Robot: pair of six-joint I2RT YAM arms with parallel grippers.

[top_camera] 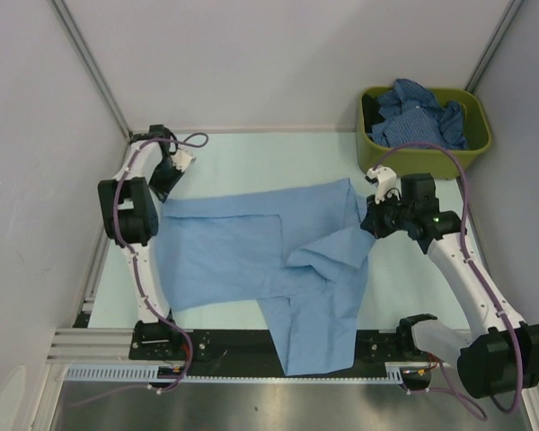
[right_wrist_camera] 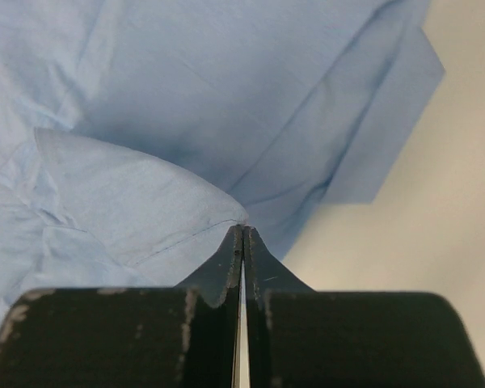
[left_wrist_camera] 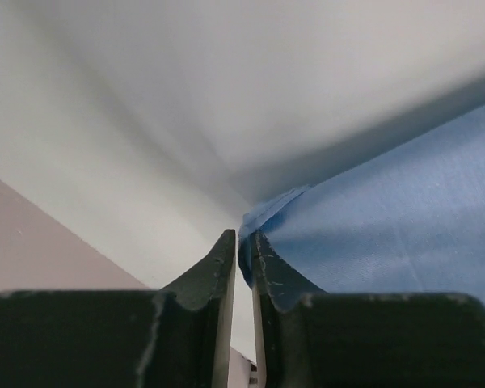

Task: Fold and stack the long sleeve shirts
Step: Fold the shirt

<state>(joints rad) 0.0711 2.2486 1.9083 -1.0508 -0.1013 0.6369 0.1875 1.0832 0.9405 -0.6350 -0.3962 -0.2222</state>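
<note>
A soft light blue cloth shirt (top_camera: pixel 242 251) lies spread over the middle of the pale surface (top_camera: pixel 251 157). One long sleeve hangs over the near edge. At the shirt's right side, the right claw (top_camera: pixel 370 223) is shut tight and pinches a raised fold of it. Near the far left corner, the left claw (top_camera: pixel 164 184) is almost shut, with only a thin gap, and nips the shirt's corner. In the far right corner, an olive-green plastic bin (top_camera: pixel 481 144) holds darker blue patterned shirts (top_camera: pixel 422 117).
</note>
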